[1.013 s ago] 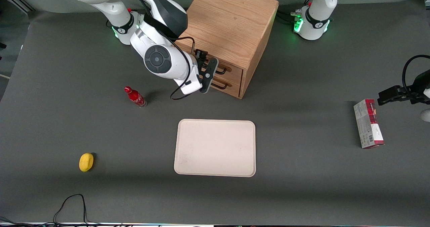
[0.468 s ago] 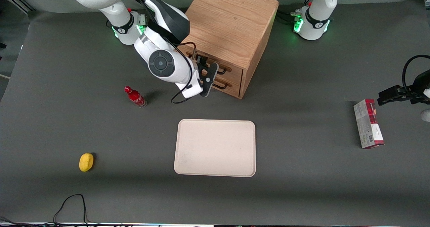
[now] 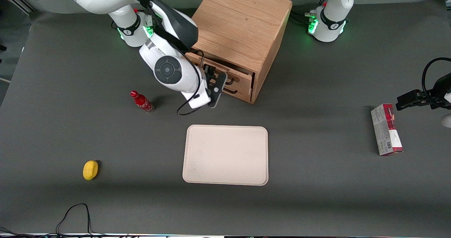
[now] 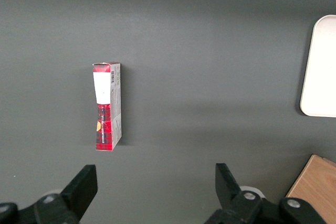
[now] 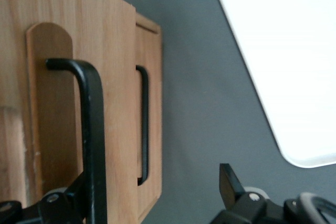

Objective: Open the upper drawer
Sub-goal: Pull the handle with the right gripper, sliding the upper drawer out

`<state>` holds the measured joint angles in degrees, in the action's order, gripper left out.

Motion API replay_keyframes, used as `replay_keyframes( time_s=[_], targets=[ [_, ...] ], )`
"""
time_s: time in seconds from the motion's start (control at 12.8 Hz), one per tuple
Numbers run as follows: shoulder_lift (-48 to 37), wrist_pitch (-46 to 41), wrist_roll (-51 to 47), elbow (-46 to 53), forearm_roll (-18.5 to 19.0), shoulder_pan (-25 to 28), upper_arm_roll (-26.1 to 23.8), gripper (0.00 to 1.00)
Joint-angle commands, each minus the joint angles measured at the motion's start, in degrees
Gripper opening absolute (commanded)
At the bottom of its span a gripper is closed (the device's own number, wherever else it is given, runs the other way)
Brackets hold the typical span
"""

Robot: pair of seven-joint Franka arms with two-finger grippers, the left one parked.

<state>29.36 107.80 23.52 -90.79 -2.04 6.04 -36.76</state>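
The wooden cabinet (image 3: pixel 243 23) stands at the back of the table. Its upper drawer (image 3: pixel 245 79) sticks out a little from the cabinet front, proud of the lower drawer (image 5: pixel 149 129). My gripper (image 3: pixel 215 86) is in front of the upper drawer, at its black wire handle (image 5: pixel 89 129). The gripper (image 5: pixel 153 179) is open with its fingers wide apart. One finger (image 5: pixel 79 190) sits tucked against the handle bar, between it and the drawer face; the other finger (image 5: pixel 227 179) hangs over the bare table. The lower drawer's handle (image 5: pixel 143 124) is untouched.
A beige tray (image 3: pixel 225 155) lies nearer the front camera than the cabinet. A red bottle (image 3: pixel 142 101) stands beside my arm, and a yellow lemon (image 3: pixel 90 169) lies nearer the camera. A red-and-grey box (image 3: pixel 386 129) lies toward the parked arm's end.
The upper drawer has slid a little out of the cabinet. My gripper has drawn back from the cabinet with the handle.
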Motion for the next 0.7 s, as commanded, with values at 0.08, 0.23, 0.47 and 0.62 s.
replay_keyframes(
  time_s=[0.08, 0.23, 0.47, 0.62],
  targets=[
    [3.24, -0.48, 3.1, 5.87, 2.47, -0.5, 2.38, 1.0],
    [3.33, -0.66, 6.26, 7.55, 2.3, -0.59, 5.63, 1.0],
    [4.64, -0.66, 7.86, 10.71, 2.39, -0.77, 8.72, 1.0],
    [6.57, -0.66, 7.77, 13.87, 2.39, -0.77, 9.95, 1.0]
  ],
)
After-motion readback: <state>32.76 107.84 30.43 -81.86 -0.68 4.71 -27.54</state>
